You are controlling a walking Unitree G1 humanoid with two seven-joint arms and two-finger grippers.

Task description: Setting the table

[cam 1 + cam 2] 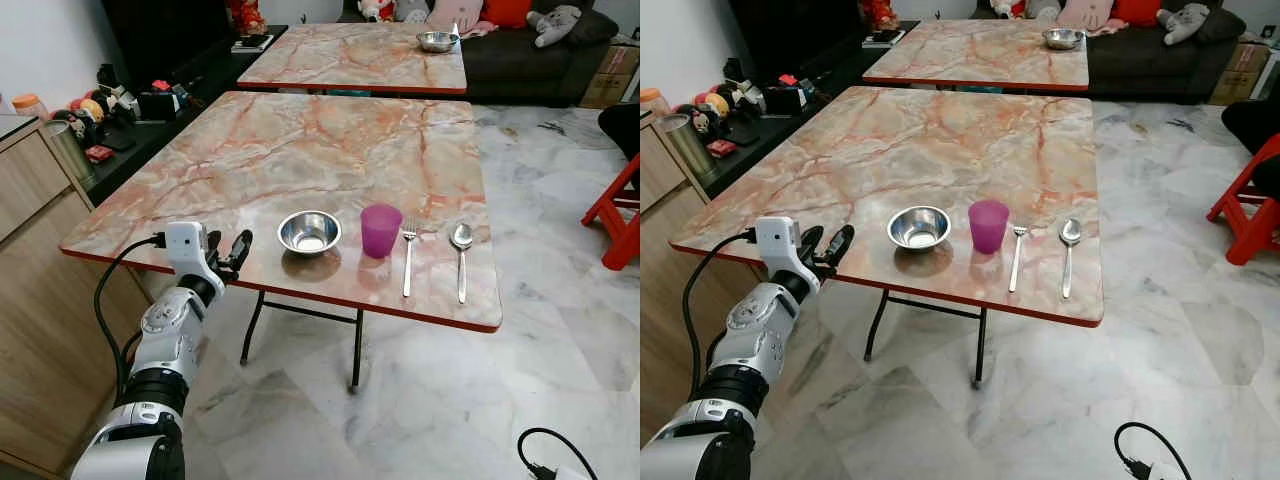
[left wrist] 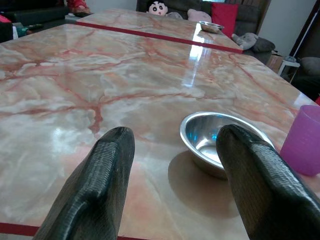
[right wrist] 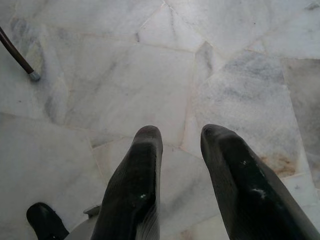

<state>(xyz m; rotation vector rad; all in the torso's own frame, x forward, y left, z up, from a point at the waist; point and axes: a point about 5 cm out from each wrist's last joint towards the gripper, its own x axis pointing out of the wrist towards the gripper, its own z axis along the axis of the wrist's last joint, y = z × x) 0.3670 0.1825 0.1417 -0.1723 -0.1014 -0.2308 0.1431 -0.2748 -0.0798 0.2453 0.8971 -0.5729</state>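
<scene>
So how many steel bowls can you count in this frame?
2. One steel bowl sits near the front edge of the near table, left of the purple cup. The second bowl is on the far table by the sofa. None looks hidden.

- My left hand [image 1: 228, 250] hung at the near left edge of the surface [image 1: 250, 170], fingers parted, with bare marble between it and the steel bowl [image 1: 309, 232].
- Along the near edge stood a row: bowl, purple cup [image 1: 380, 230] just beside it, then fork [image 1: 408, 257] and spoon [image 1: 461, 255], with narrow gaps between them.
- Behind that row the surface lay wide and free.
- My right hand [image 3: 175, 145] pointed down at bare floor [image 3: 150, 75], fingers apart, a table leg [image 3: 17, 55] off to one side.
</scene>
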